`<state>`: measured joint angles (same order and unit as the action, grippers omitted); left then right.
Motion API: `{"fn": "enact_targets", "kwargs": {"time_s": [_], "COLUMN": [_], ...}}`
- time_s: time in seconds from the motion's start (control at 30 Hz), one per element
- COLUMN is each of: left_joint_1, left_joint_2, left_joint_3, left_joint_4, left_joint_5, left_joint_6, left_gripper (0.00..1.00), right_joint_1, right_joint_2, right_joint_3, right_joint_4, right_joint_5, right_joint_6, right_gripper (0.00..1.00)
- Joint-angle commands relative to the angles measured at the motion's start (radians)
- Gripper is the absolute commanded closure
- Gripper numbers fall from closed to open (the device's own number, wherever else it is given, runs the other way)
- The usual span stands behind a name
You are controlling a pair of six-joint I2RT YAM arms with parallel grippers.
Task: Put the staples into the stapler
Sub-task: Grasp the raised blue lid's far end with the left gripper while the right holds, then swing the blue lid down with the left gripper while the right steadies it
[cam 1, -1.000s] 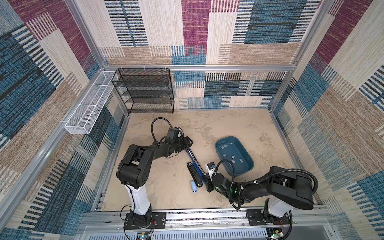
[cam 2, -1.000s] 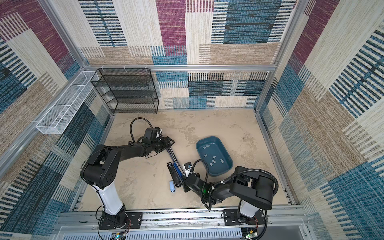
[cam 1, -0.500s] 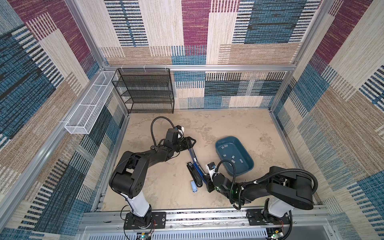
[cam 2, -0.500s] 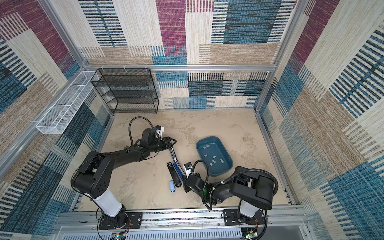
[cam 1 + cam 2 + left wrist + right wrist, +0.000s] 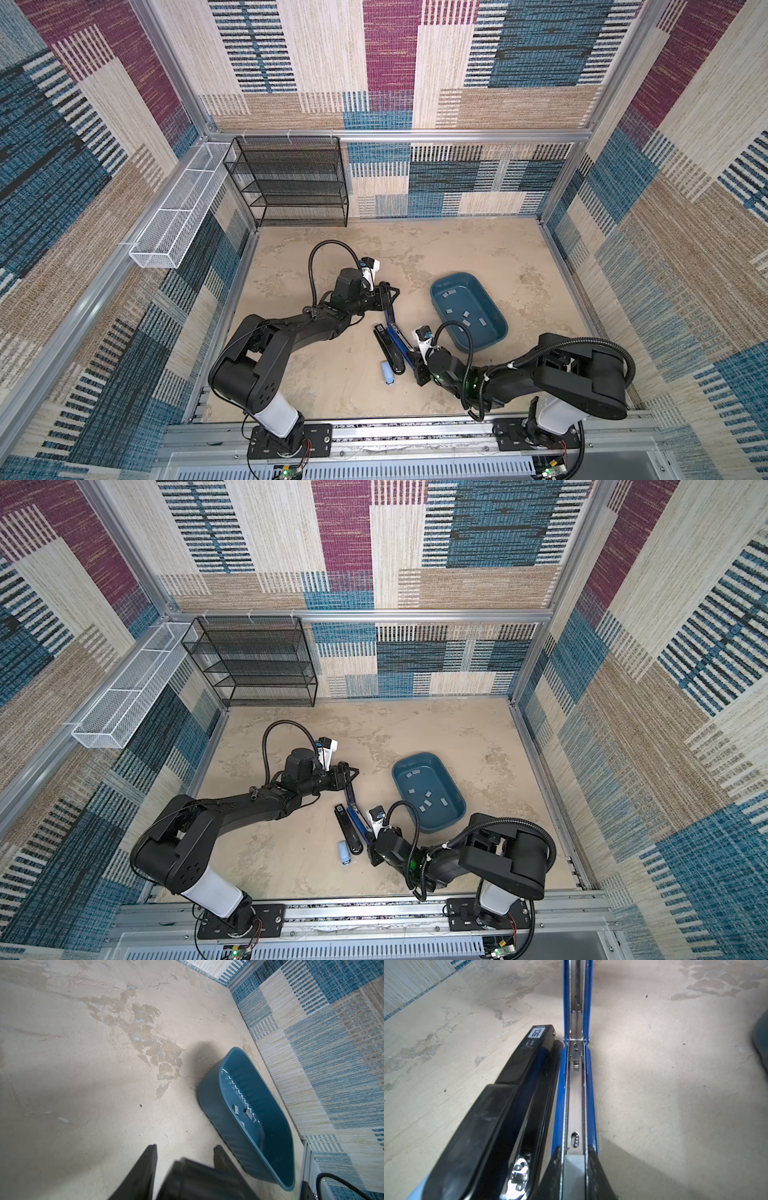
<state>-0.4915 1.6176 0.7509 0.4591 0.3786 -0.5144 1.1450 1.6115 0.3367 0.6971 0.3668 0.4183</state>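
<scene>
A grey staple strip (image 5: 574, 1176) lies in the open stapler, so the task is judged about midway: the blue stapler (image 5: 559, 1095) is opened and a strip put in, while release and closing are left. The right claw is clenched on the stapler's body, and the strip lies in the open magazine channel (image 5: 575, 1105), at the end away from the hinge; whether it is already seated cannot be told. The stapler's upper arm (image 5: 389, 316) stands raised, with the left claw (image 5: 390, 296) at its far end. That claw's fingers are set partly apart around a dark blurred end, and a firm grip cannot be confirmed. A black stapler (image 5: 500, 1105) is laid just beside the blue one on the table (image 5: 332, 386). More staples (image 5: 466, 324) are scattered in the blue tray (image 5: 224, 1126) nearby
</scene>
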Motion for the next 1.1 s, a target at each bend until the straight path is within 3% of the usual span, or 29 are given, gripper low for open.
{"fn": "enact_targets", "kwargs": {"time_s": [0.0, 0.17, 0.6, 1.07], "left_joint_1": [-0.011, -0.041, -0.184, -0.267], "left_joint_2": [-0.011, -0.027, -0.138, -0.138], "left_joint_3": [-0.006, -0.035, -0.171, -0.211], "left_joint_4": [0.070, 0.123, 0.225, 0.256], "left_joint_5": [0.000, 0.028, -0.083, -0.117], "left_joint_6": [0.064, 0.106, 0.305, 0.393], "left_gripper": [0.53, 0.54, 0.53, 0.52], "right_joint_1": [0.001, 0.001, 0.021, 0.046], "right_joint_2": [0.001, 0.010, 0.057, 0.042], "right_joint_3": [-0.008, -0.018, -0.117, -0.179], "right_joint_4": [0.047, 0.060, 0.305, 0.407], "right_joint_5": [0.004, 0.010, 0.052, 0.084], "right_joint_6": [-0.002, -0.008, -0.104, -0.112], "right_gripper": [0.90, 0.90, 0.85, 0.77]}}
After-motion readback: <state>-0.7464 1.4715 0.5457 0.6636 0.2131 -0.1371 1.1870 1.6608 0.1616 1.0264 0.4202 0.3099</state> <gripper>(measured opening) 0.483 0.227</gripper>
